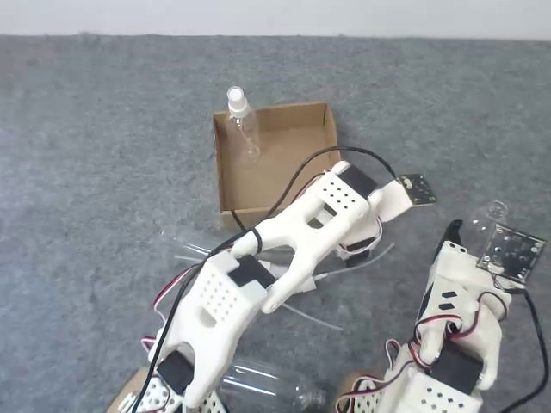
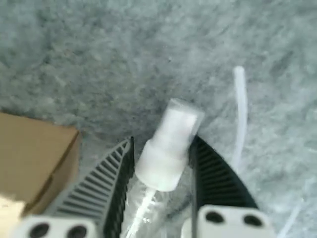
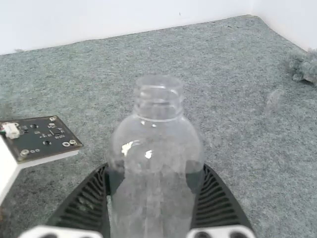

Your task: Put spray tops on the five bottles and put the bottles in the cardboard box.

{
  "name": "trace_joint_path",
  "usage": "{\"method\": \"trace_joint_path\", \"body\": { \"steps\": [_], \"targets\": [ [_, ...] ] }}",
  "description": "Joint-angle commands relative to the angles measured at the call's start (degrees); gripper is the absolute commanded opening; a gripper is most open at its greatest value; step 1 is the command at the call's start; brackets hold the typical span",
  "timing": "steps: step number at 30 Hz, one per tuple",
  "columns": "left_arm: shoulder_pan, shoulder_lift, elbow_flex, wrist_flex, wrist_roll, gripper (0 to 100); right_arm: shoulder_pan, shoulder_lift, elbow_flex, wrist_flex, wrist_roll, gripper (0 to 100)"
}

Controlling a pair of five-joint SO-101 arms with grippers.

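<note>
Cardboard box (image 1: 275, 163): open top, one capped bottle (image 1: 244, 120) inside, spray head on, leaning in a far corner. In left wrist view a corner of the box shows just off the outer side of one finger.

Left gripper (image 2: 162, 144): fingers closing on a spray top (image 2: 171, 131). Collar is btwn both fingers, not yet pinched, nozzle head pokes out past the fingertips, dip tube runs back btwn the fingers toward the palm. A loose tube (image 2: 240, 109) lies on the carpet (image 2: 99, 59) beyond the other finger, not touching it. Left arm (image 1: 284, 241) is stretched low over the carpet, wrist just past the box's near wall.

Right gripper (image 3: 156, 171): fingers clamped on a clear open bottle (image 3: 156, 139), one finger per side of the body, w/ shoulder and uncapped neck standing beyond the fingertips. A circuit board (image 3: 39, 139) sits off to one finger's side, near but apart. Right arm (image 1: 456, 318) is folded close to its base, wrist raised.

A lying bottle (image 1: 267, 387) is on its side by the arm bases, well apart from both sets of fingers; can't tell if capped.
</note>
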Motion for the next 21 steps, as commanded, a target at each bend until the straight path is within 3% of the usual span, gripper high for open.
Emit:
{"method": "trace_joint_path", "body": {
  "steps": [1, 7, 11, 21],
  "targets": [
    [-0.62, 0.0, -5.05, 3.34, -0.53, 8, 0.66, -0.84, -0.7, -1.45, -0.35, 1.3],
    [1.32, -0.62, -6.55, 6.59, -0.26, 7, 0.66, -0.84, -0.7, -1.45, -0.35, 1.3],
    [1.67, -1.76, -8.92, 8.88, 3.87, 7, 0.66, -0.84, -0.7, -1.45, -0.35, 1.3],
    [1.32, -12.31, -10.15, 13.63, 5.36, 4, 0.66, -0.84, -0.7, -1.45, -0.35, 1.3]
  ]
}}
